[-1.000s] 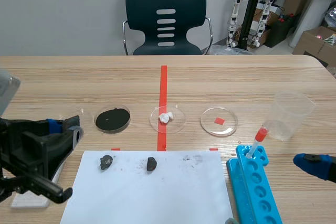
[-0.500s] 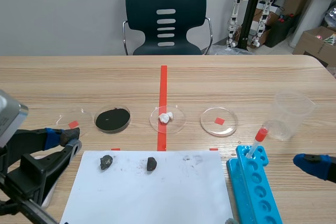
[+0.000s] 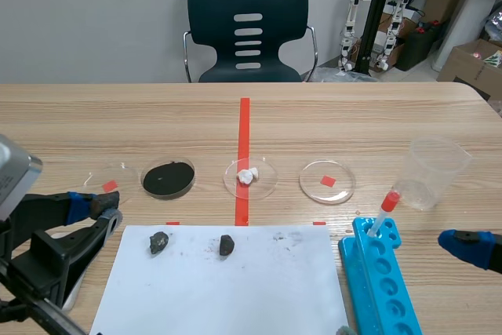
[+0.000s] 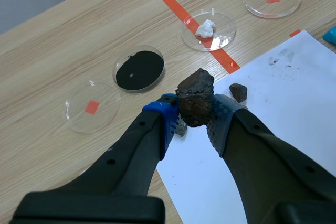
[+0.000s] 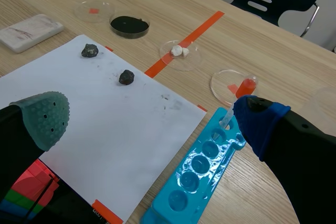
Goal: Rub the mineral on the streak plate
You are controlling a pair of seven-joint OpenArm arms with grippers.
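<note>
Clamping down hard, the left gripper (image 4: 193,115) has the mineral (image 4: 196,95) pinched between its blue and grey dotted pads: a rough, dark brown lump, sticking up above the fingertips. It hangs over the left edge of the white paper (image 3: 235,288), above a small dark rock (image 3: 158,242) that peeks out from under the fingers in the left wrist view. A second small rock (image 3: 227,245) sits further along the sheet, with grey smudges near it.

Over to the streak plate (image 5: 30,31): a white tile lying flat on the table just off the paper's left corner, reddish-brown smears across its face. In the scene view the left arm covers most of it.

Right gripper (image 5: 149,116) now: jaws spread wide, nothing between them, low at the right side of the table beside the blue tube rack (image 3: 380,272). A dropper with a red bulb (image 3: 384,209) stands tilted in the rack's far end, and a clear plastic cup (image 3: 434,170) stands just beyond.

Across the middle runs a row of petri dishes: one with a red square (image 3: 106,186), one with black powder (image 3: 169,178), one with white lumps (image 3: 249,177) on the tape line, and another with a red square (image 3: 327,181).
</note>
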